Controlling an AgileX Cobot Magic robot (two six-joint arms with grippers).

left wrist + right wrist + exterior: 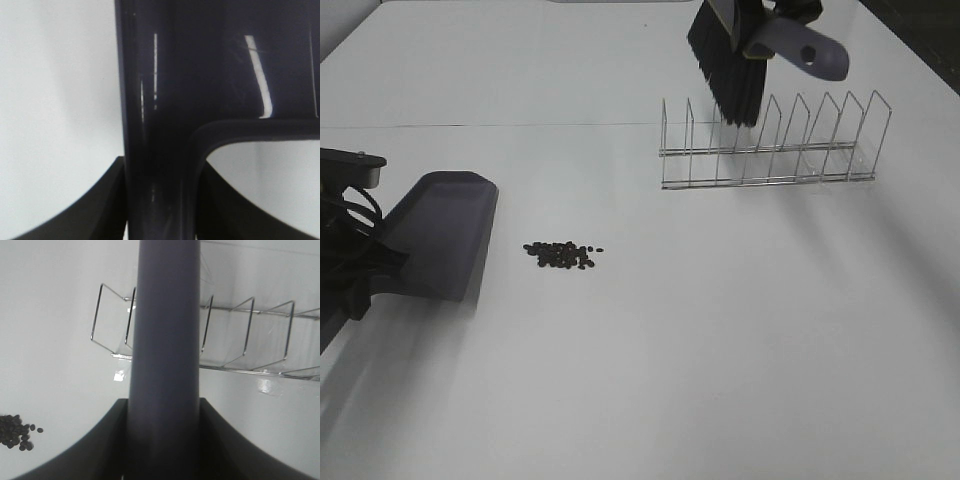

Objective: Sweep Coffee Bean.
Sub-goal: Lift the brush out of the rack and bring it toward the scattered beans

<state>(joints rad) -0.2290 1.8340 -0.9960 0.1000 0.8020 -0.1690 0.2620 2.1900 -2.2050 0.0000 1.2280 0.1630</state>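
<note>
Clamping dustpan in left gripper and brush in right gripper near the rack, pre-sweep; next, set bristles beside coffee beans, push toward dustpan.

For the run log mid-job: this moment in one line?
left claw: shut on dark plastic dustpan | right claw: shut on grey-handled black-bristle brush at wire rack | dark coffee bean cluster: unswept, apart from dustpan
</note>
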